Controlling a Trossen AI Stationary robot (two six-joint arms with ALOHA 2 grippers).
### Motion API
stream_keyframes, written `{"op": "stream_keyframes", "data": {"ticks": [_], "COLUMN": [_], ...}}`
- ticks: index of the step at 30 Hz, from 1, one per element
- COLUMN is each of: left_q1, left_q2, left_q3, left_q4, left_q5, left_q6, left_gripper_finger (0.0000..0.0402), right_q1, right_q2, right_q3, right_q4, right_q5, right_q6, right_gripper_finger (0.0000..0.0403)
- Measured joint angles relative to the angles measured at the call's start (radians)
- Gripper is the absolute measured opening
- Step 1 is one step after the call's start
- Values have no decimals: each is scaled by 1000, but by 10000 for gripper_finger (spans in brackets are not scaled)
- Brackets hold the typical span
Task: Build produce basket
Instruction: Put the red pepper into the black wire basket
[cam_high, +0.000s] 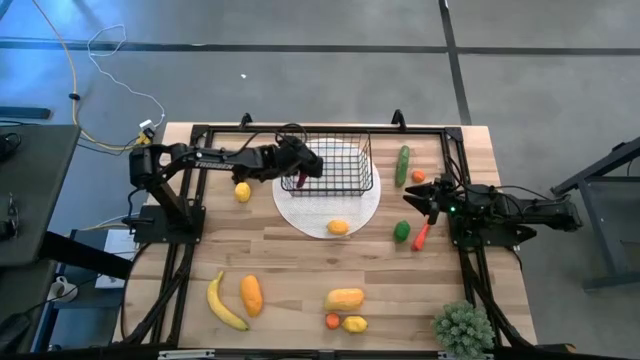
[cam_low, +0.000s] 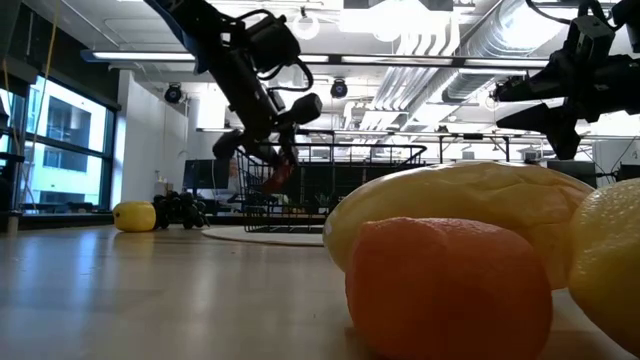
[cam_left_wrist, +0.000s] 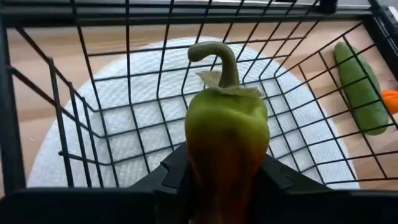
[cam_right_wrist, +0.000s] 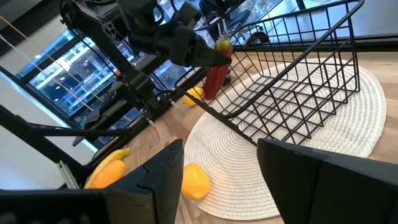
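Observation:
The black wire basket (cam_high: 340, 165) stands on a flat white round disc (cam_high: 352, 215). My left gripper (cam_high: 300, 176) hovers over the basket's left end, shut on a pepper (cam_left_wrist: 227, 124) that is green at the stem and red toward the other end. My right gripper (cam_right_wrist: 217, 177) is open and empty, right of the disc near the cucumber (cam_high: 402, 165) and the red chili (cam_high: 422, 236). A yellow fruit (cam_high: 338, 227) lies on the disc in front of the basket. A lemon (cam_high: 242, 191) lies left of the disc. My left gripper pinches the pepper between its two fingers (cam_left_wrist: 277, 177) near the stem. The fingers slant down from the table's left. The pepper sticks out past them, red end foremost, lifted clear over the basket's mesh floor.
Along the near edge lie a banana (cam_high: 223, 300), an orange fruit (cam_high: 251, 295), a yellow-orange fruit (cam_high: 344, 299), a small orange one (cam_high: 333, 321) and a yellow one (cam_high: 354, 323). A spiky potted plant (cam_high: 462, 328) stands at the near right corner. A green fruit (cam_high: 401, 231) sits beside the chili.

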Motion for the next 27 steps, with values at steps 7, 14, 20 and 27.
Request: {"op": "stream_keyframes", "data": {"ticks": [7, 14, 20, 27], "left_q1": [1, 1, 1, 1], "left_q2": [0, 0, -5, -11], "left_q3": [0, 0, 0, 5], "left_q4": [1, 1, 3, 8], "left_q5": [17, 25, 24, 24], "left_q6": [1, 1, 2, 14], "left_gripper_finger": [137, 156, 152, 152], "right_q1": [0, 0, 0, 0], "right_q2": [0, 0, 0, 0], "right_q3": [0, 0, 0, 0], "right_q4": [0, -1, -1, -1], "right_q5": [0, 1, 1, 0], "right_q6": [2, 2, 1, 0], "right_gripper_finger": [186, 186, 186, 186]}}
